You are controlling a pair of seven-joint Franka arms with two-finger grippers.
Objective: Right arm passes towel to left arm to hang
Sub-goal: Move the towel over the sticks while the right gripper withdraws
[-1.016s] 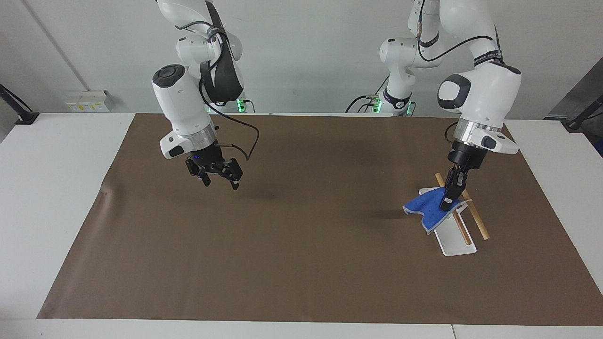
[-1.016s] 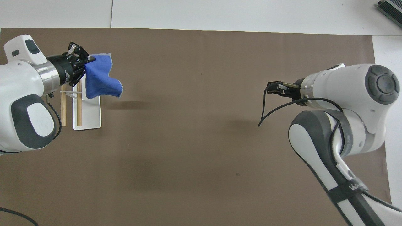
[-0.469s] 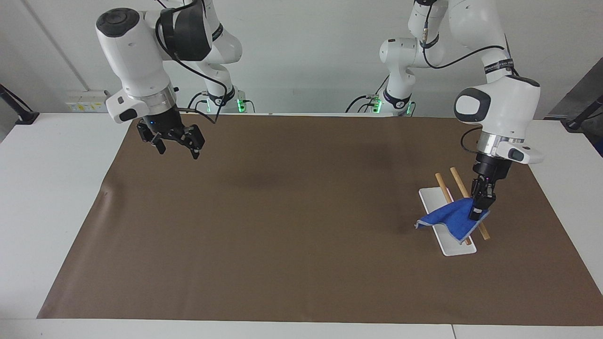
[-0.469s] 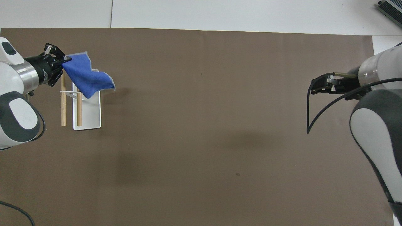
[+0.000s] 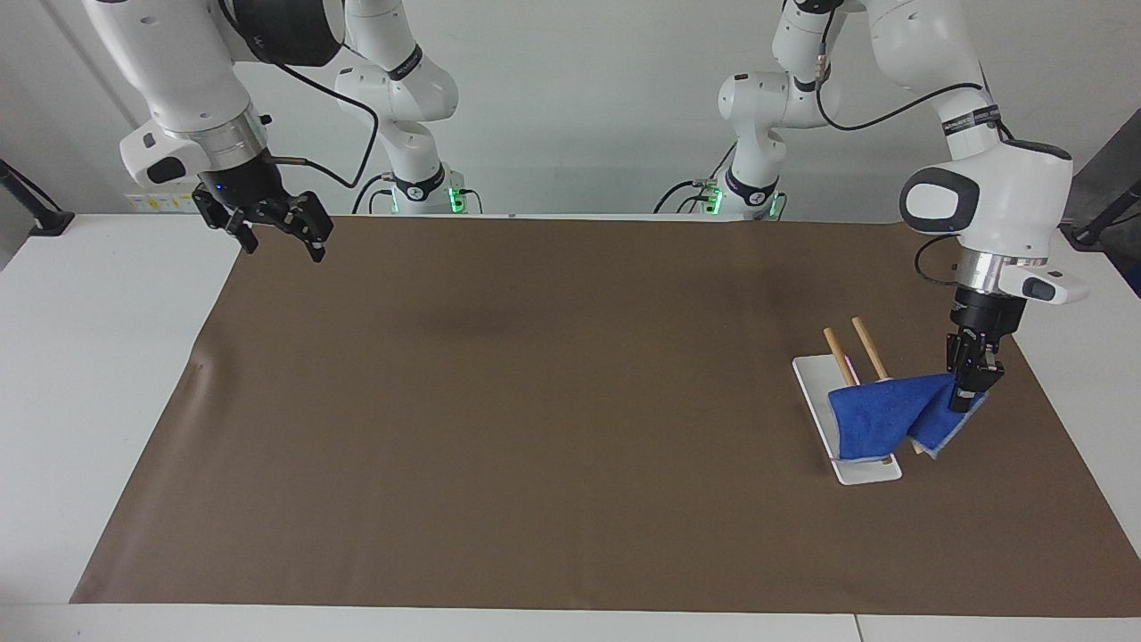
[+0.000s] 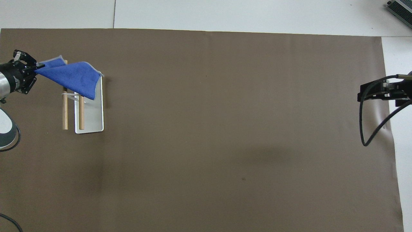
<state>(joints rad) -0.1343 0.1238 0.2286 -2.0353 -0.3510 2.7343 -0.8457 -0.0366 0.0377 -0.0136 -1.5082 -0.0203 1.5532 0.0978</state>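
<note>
The blue towel (image 5: pixel 878 419) (image 6: pixel 70 75) lies draped over the two wooden rods (image 5: pixel 865 343) (image 6: pixel 65 116) of a small rack with a white base (image 5: pixel 860 468) (image 6: pixel 93 119). My left gripper (image 5: pixel 967 397) (image 6: pixel 33 67) is shut on one corner of the towel, raised beside the rack, toward the left arm's end of the table. That corner is stretched out from the rods to the gripper. My right gripper (image 5: pixel 281 236) (image 6: pixel 363 91) hangs open and holds nothing, raised over the mat's edge at the right arm's end.
A big brown mat (image 5: pixel 535 401) covers most of the white table (image 5: pixel 89 357). A black cable (image 6: pixel 370 129) loops down from the right wrist. The rack is the only object standing on the mat.
The left gripper has drawn the towel across the rods toward the left arm's end of the table. The right arm has lifted and swung away to its own end, still open.
</note>
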